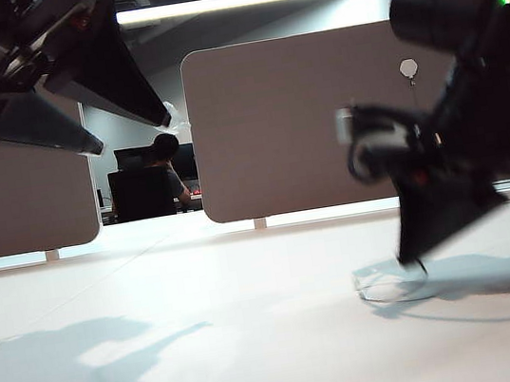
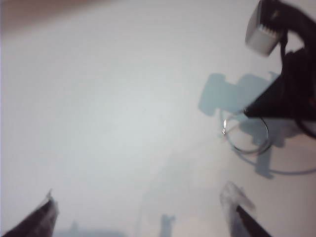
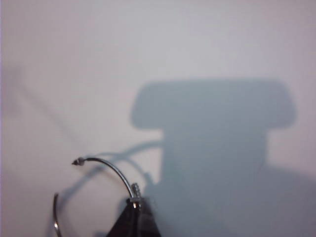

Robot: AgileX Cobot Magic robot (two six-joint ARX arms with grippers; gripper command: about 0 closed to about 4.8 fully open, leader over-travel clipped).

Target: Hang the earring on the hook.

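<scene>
While our right gripper (image 3: 134, 210) pinches the earring (image 3: 111, 173), the hoop hangs tilted just above the bench (image 1: 212, 351).
Our left gripper (image 2: 143, 212) hangs spread above bare bench; the hook (image 1: 409, 68) sits high on the partition (image 1: 275, 130).

The earring (image 1: 394, 284) hangs just above the table (image 1: 212, 351), right of centre, under the right gripper (image 1: 413, 259); the hook (image 1: 409, 69) sits on the panel (image 1: 275, 130) behind; the left gripper (image 1: 131, 133) hangs, seemingly well apart, at upper left.
</scene>
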